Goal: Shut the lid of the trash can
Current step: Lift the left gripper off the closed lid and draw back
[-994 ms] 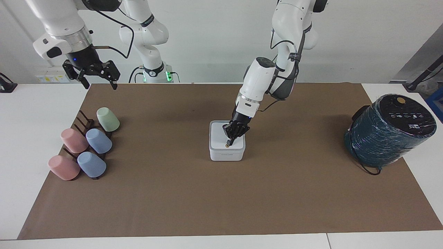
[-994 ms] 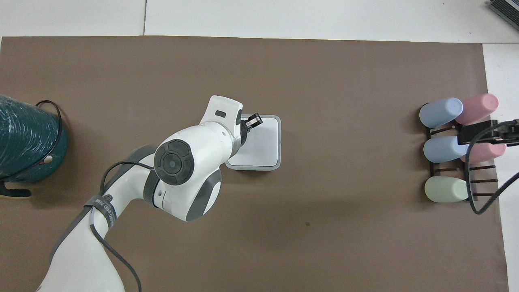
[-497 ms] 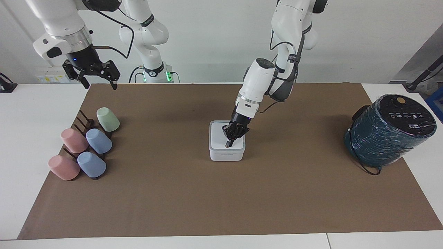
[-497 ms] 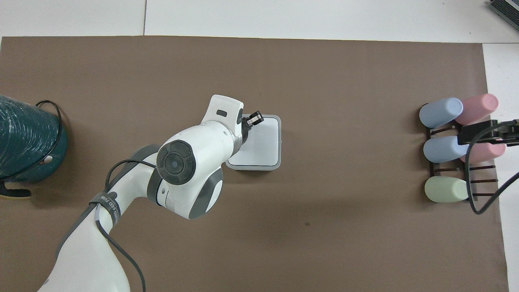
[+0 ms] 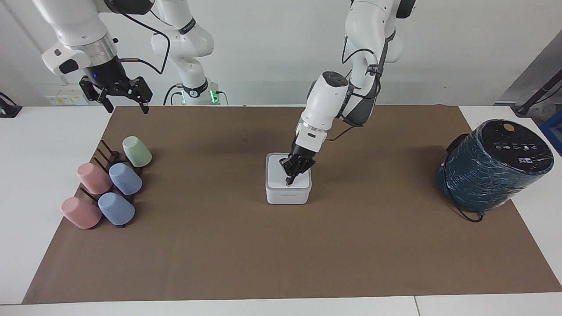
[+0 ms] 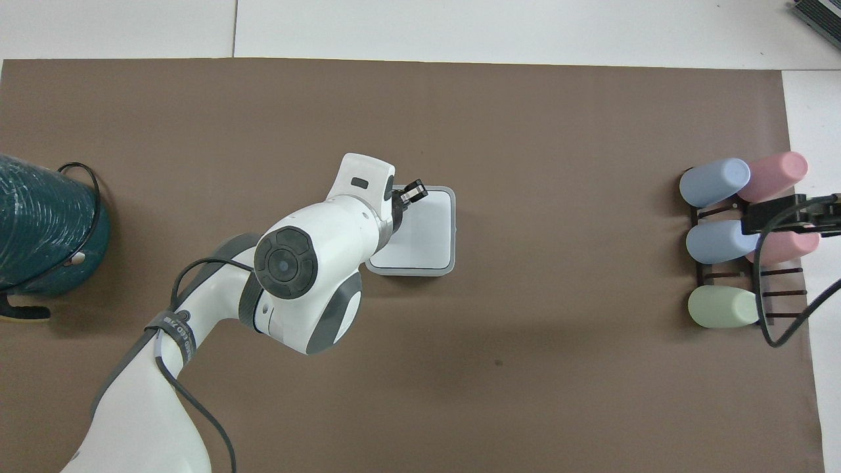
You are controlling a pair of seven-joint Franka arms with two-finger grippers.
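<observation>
The trash can (image 5: 288, 180) is sitting near the middle of the brown mat (image 5: 281, 245), well apart from the cup rack (image 5: 105, 182) at the right arm's end and the teal appliance (image 5: 494, 164) at the left arm's end. Its lid (image 5: 281, 173) is lying flat and level with the rim – judged closed, or nearly so.

The left gripper (image 5: 290, 181) is pointing down at the lid's farther edge, with the fingers pressed together into a single tip. In the facing view that tip is meeting the lid surface at the spot where a small orange dot would sit. The step in hand is judged to be the final press-down on the lid.

The next move is calling for one of two things – a little more downward push if the latch is not yet seated, or a straight upward lift of the gripper so that the lid is not dragged open.

The right gripper (image 5: 117, 91) is waiting, raised over the rack at the mat's side edge, with its fingers spread.

The facing view is showing the tip-to-lid contact and the can's front wall. The overhead view is hiding that contact under the left arm's wrist, showing only the fingertips (image 6: 412, 193) over the lid, but it is confirming that the lid (image 6: 427, 230) is covering the can squarely, with an even grey rim on the visible sides.
</observation>
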